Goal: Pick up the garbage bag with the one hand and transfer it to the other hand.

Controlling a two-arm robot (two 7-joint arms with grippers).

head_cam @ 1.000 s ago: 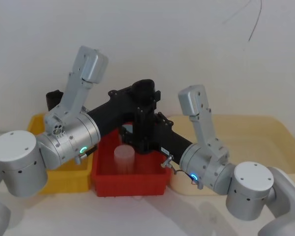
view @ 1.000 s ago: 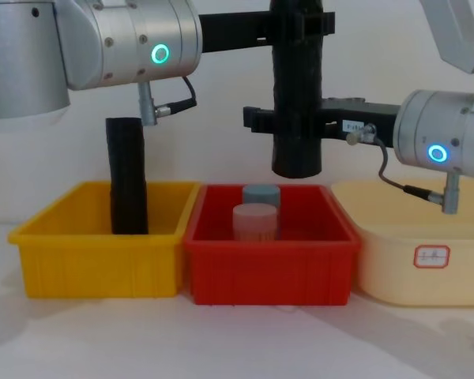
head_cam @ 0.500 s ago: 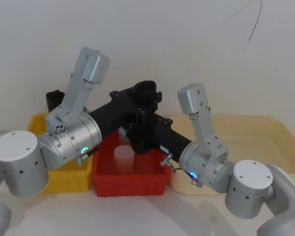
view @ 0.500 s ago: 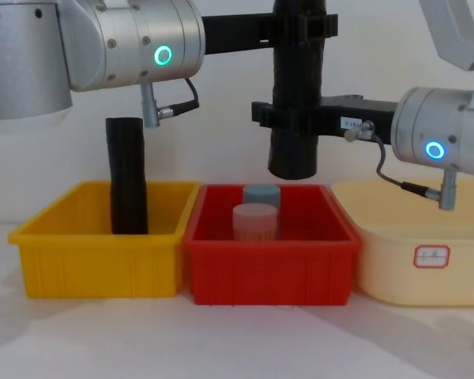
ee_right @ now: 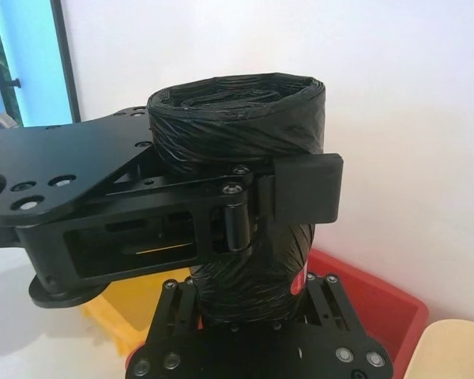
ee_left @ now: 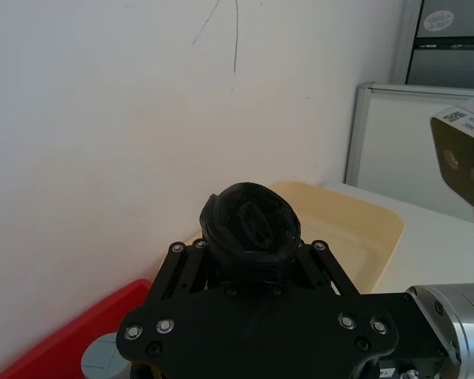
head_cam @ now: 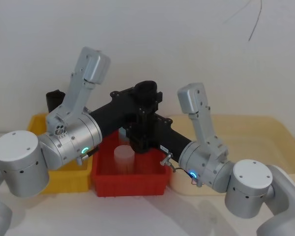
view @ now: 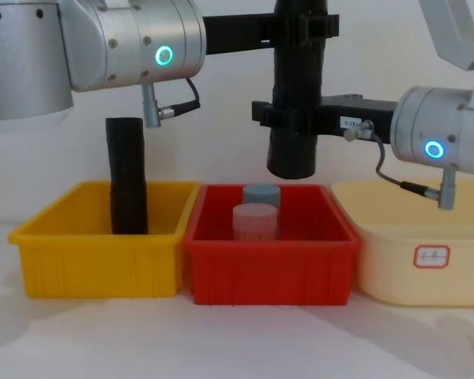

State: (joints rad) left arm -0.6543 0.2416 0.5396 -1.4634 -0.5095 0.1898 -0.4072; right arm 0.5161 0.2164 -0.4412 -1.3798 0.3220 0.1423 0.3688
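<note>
Black crinkled plastic: garbage bag (view: 292, 154) upright in air over red bin (view: 268, 268). Left gripper (view: 302, 26) clamps top from 9 o'clock, right gripper (view: 295, 118) clamps midsection from 3. Looks light, squashy, slick; squeeze mid-body, not ends.

You see the garbage bag (ee_right: 237, 118) as crinkled, matt black plastic film; the red bin (view: 268, 268) and yellow bin (view: 95, 268) look smooth, slightly glossy plastic.
</note>
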